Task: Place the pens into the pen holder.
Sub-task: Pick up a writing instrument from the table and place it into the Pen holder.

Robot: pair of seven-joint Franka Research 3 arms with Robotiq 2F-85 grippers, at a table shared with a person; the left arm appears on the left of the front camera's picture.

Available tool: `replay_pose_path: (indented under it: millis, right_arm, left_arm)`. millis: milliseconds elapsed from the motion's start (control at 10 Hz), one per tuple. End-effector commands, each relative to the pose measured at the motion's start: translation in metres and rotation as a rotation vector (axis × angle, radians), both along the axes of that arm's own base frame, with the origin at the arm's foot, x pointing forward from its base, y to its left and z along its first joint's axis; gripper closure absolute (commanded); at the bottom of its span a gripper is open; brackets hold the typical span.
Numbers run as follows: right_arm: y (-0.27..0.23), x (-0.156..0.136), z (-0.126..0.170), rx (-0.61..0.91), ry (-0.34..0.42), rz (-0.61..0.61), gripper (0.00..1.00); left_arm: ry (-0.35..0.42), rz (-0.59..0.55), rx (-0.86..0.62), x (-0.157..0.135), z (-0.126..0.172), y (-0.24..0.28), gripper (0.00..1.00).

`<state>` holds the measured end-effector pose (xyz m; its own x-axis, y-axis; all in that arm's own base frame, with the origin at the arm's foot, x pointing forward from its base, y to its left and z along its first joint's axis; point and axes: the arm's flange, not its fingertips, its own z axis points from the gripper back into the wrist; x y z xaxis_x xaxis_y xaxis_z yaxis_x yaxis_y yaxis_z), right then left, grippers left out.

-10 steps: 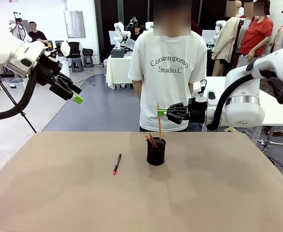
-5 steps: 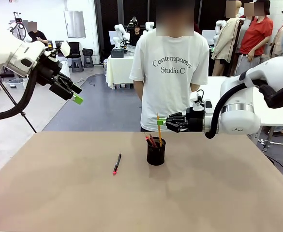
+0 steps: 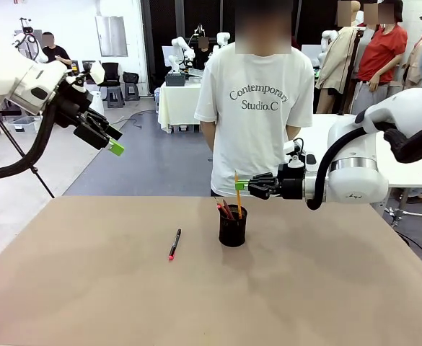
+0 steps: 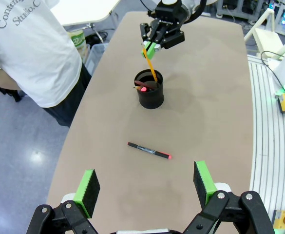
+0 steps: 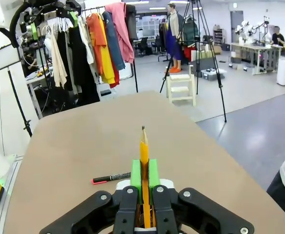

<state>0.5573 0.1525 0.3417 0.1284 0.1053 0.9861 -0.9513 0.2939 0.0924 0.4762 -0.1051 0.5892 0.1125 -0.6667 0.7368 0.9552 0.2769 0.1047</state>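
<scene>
Clamping a thin yellow-orange pen (image 3: 238, 201) shaped like a pencil between its green pads, the right gripper (image 3: 241, 186) is reaching in level from the right side, with its jaws pressed tight on the shaft. It is gripping the pen above its middle and holding it roughly upright. A short pointed stretch is sticking up past the fingers, as the right wrist view shows.

Directly beneath the gripper, the small black mesh pen holder (image 3: 233, 229) is standing on the brown table (image 3: 326, 288). The pen's lower end is dipping into the holder's open mouth, though whether it is touching the bottom is hard to tell. A dark red pen (image 3: 225, 209) is leaning inside the holder, against its left rim.

Well apart from the holder, towards the robot's left, a black pen with a red end (image 3: 174, 244) is lying flat on the table, red end nearer the robot.

The left gripper (image 3: 113, 142) is hanging high over the table's left edge, with its jaws spread wide and gripping nothing. From its wrist view the black pen is lying between it and the holder.

A person in a white printed t-shirt (image 3: 257, 108) is standing at the far side, behind the holder.
</scene>
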Motion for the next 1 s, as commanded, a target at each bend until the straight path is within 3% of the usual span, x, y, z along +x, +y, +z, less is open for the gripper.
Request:
replay_pose_path:
  millis: [0,100,200,600,700,900]
  right_arm:
    - [0.0020,-0.0007,0.0014,-0.001,-0.042,0.012,1.00]
    - [0.0020,-0.0007,0.0014,-0.001,-0.042,0.012,1.00]
    - [0.0002,-0.0001,0.0001,-0.002,-0.011,0.003,0.82]
    - [0.0011,-0.0049,0.0009,-0.016,-0.057,0.036,0.07]
    - [0.0003,-0.0044,0.0020,-0.020,-0.063,0.047,0.00]
    - [-0.0003,-0.0076,0.0023,-0.028,-0.067,0.069,0.00]
  left_arm:
    - [0.002,0.010,0.005,-0.0013,0.0019,0.0011,0.00]
    - [0.002,0.010,0.005,-0.0013,0.0019,0.0011,0.00]
    - [0.002,0.010,0.005,-0.0013,0.0019,0.0011,0.00]
    - [0.002,0.010,0.005,-0.0013,0.0019,0.0011,0.00]
    - [0.002,0.010,0.005,-0.0013,0.0019,0.0011,0.00]
    - [0.002,0.010,0.005,-0.0013,0.0019,0.0011,0.00]
